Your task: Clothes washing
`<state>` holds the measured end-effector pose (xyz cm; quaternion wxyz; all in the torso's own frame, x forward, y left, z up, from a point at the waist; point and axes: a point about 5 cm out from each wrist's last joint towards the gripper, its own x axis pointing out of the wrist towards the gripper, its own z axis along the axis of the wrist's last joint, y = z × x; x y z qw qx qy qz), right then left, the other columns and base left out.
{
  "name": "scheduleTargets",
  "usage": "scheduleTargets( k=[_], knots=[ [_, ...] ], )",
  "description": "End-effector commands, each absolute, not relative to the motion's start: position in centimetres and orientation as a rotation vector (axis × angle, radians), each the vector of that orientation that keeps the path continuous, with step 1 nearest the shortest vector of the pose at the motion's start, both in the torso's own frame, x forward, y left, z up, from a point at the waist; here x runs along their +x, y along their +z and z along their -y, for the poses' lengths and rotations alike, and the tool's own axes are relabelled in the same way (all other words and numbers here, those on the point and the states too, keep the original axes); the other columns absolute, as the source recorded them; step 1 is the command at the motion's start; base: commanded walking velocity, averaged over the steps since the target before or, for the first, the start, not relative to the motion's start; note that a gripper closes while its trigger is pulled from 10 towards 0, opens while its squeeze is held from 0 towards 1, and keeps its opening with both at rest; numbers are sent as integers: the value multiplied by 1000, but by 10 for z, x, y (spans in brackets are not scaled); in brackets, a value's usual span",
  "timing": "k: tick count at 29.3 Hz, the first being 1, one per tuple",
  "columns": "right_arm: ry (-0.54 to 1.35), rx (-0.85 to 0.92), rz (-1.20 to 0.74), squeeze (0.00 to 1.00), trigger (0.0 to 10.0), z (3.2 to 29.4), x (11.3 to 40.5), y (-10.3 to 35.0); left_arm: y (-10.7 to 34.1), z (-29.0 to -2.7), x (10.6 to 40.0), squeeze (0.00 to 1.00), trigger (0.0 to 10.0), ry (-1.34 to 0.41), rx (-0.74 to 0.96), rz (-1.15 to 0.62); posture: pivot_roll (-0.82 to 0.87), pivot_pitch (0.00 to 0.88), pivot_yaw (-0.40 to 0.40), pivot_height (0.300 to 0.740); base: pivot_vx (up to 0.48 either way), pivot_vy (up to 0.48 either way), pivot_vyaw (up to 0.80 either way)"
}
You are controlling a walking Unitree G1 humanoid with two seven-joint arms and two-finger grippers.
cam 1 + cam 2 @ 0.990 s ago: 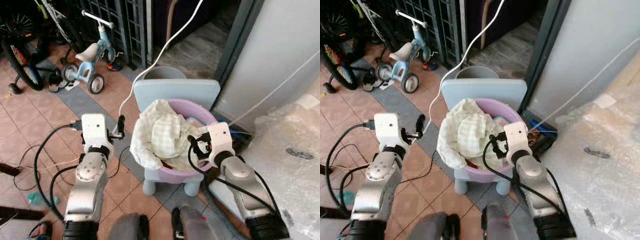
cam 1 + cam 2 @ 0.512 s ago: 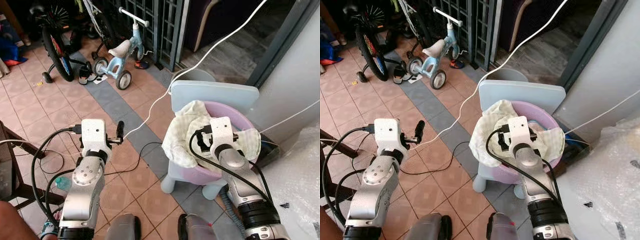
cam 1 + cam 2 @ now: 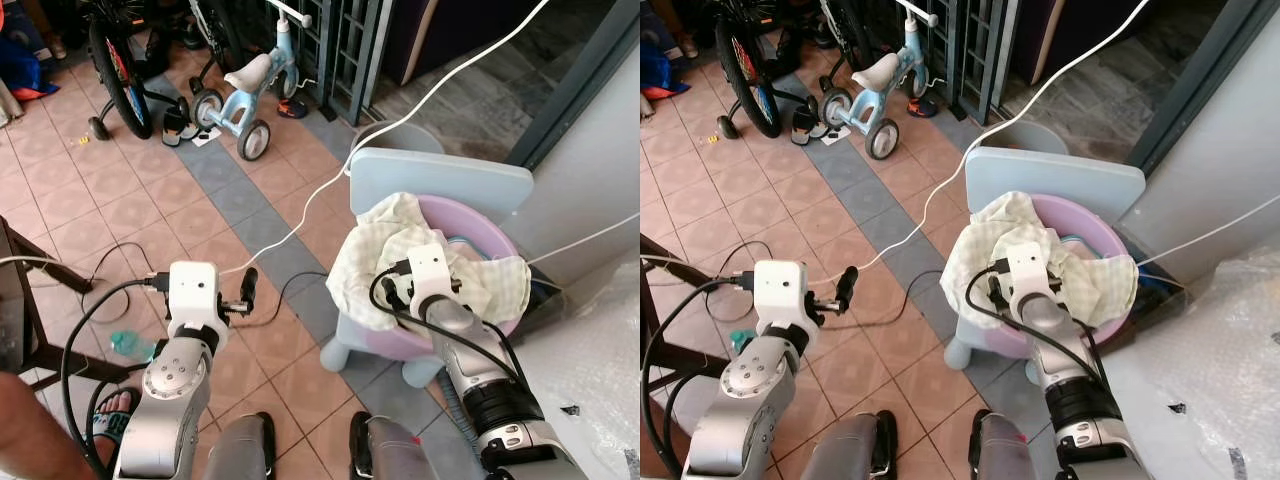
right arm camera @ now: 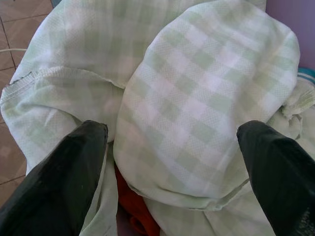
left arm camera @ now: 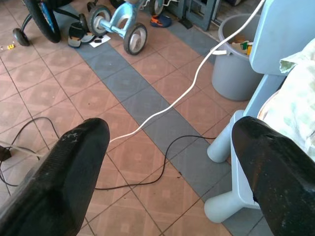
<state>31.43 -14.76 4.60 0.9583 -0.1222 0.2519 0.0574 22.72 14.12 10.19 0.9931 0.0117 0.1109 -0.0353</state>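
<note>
A purple basin [image 3: 487, 232] is seen resting on a light-blue kids' chair [image 3: 440, 185], w/ pale green checked cloth [image 3: 385, 255] heaped in it and draped over the rim on both sides. The right gripper [image 3: 432, 262] is held over the cloth, fingers spread open. The left gripper [image 3: 248, 290] is held apart, above the tiled floor [image 3: 150, 200], left of the chair. A white cable [image 3: 400, 115] is strung diagonally across, a black one [image 3: 285, 290] is laid on the tiles. A kids' trike [image 3: 245, 95] and a bicycle wheel [image 3: 115, 75] are seen at the back, a grey bucket [image 3: 395, 140] just behind the chair. A sandalled foot [image 3: 110, 415] is noted at lower left.
</note>
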Motion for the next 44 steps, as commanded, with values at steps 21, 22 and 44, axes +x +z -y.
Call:
scheduleTargets(
  k=[21,22,44],
  knots=[
    [129,-333,-517,0,0,124,323,28,108,-134,206,0,10000,-69,31,-278,157,377,-54,740,0,0,0],
    [131,-329,-524,0,0,123,322,26,108,-135,206,0,10000,-66,32,-279,158,374,-56,740,0,0,0],
    [95,-258,-526,0,0,131,330,30,109,-136,217,0,10000,-45,39,-256,154,334,-63,740,0,0,0]
  ],
)
